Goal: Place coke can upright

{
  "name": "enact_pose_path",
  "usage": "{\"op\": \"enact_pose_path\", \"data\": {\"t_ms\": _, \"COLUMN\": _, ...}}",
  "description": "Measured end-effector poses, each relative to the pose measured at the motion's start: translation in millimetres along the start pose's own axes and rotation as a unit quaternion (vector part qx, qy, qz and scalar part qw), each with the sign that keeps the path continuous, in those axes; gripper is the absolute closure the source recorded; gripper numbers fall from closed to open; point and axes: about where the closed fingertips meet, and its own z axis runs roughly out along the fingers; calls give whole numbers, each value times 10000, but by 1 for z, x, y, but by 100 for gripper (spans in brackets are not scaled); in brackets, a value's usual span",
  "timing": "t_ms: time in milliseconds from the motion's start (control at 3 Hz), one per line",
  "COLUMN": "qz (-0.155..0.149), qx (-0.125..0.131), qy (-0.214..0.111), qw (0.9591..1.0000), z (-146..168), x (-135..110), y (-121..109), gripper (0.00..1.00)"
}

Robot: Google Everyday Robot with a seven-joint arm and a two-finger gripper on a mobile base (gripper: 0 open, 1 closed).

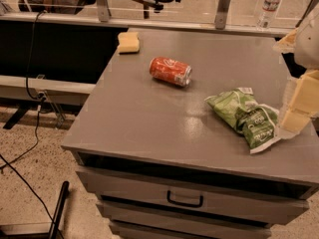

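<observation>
In the camera view, the coke can (170, 71) lay on its side on the grey cabinet top (149, 123), in the back half and a little left of the middle. Its body was red with white script along the side. One silver end faced right and slightly toward the camera, and the other end was turned away and hidden. The can's long axis ran left to right with a slight slant. It touched nothing else.

A yellow sponge (128, 42) sat near the back left corner, apart from the can. A crumpled green chip bag (244, 117) lay to the can's front right, also well apart from it.

The gripper (298, 114) stood at the right edge of the view, over the cabinet's right side and just beside the chip bag. It showed only as pale yellow and white blocks cut off by the frame. Its lower part overlapped the bag's right end, and whether they touched could not be told. Whether the tool was wide or narrow could not be told either, and it held nothing that could be seen.

A clear water bottle (269, 5) stood upright on the ledge behind the cabinet, its label unreadable. The drawer handle (185, 199) showed below the top.
</observation>
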Motion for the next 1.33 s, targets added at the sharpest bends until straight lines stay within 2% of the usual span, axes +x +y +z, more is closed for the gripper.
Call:
{"op": "enact_pose_path", "data": {"t_ms": 333, "qz": 0, "qx": 1, "qy": 0, "qw": 10000, "z": 0, "x": 0, "y": 0, "gripper": 0}}
{"op": "enact_pose_path", "data": {"t_ms": 667, "qz": -114, "qx": 35, "qy": -93, "qw": 9999, "z": 11, "x": -15, "y": -12, "gripper": 0}}
{"op": "enact_pose_path", "data": {"t_ms": 1000, "qz": -277, "qx": -52, "qy": -248, "qw": 9993, "z": 45, "x": -52, "y": -41, "gripper": 0}}
{"op": "enact_pose_path", "data": {"t_ms": 1333, "qz": -435, "qx": -272, "qy": -412, "qw": 9978, "z": 100, "x": -115, "y": -77, "gripper": 0}}
